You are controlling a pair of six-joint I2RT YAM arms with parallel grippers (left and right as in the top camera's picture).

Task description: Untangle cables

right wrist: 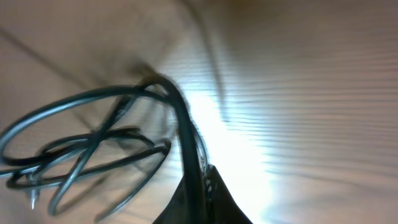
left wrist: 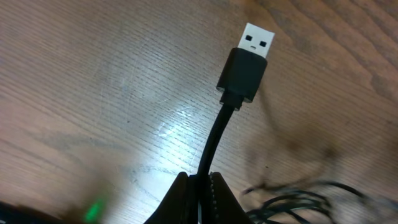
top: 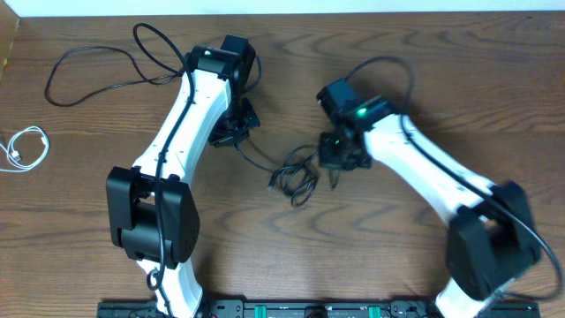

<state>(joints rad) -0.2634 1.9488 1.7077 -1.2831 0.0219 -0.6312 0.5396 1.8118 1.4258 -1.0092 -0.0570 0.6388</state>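
Note:
A tangled black cable (top: 296, 177) lies at the table's middle. My left gripper (top: 231, 134) is shut on one end of it; in the left wrist view the cord runs from my jaws (left wrist: 199, 183) to a black USB plug (left wrist: 245, 68) with a silver tip. My right gripper (top: 340, 159) is shut on the other side of the tangle; in the right wrist view its jaws (right wrist: 200, 186) pinch a black strand whose loops (right wrist: 81, 149) spread to the left. A second black cable (top: 106, 62) lies spread at the far left. The white cable (top: 25, 148) lies coiled at the left edge.
The wooden table (top: 397, 79) fills the view. The thick black wires of both arms loop above the grippers (top: 388, 66). A black rail (top: 291, 309) runs along the table's front edge.

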